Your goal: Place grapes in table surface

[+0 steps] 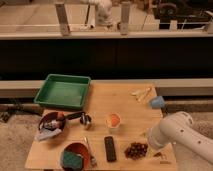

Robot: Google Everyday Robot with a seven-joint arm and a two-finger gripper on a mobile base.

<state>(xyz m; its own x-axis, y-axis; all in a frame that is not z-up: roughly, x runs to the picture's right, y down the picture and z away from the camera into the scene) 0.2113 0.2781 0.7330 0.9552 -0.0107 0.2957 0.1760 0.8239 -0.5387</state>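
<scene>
the white arm (176, 131) stretched in from the right edge, rising toward the left, then bending down, and its gripper (152, 145) sat at the low end, mostly hidden behind the wrist.

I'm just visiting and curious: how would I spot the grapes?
On the tan wooden table, look along the near edge, right of the black remote. The grapes lie there, beside the robot's hand: the only dark reddish, bumpy cluster.
</scene>
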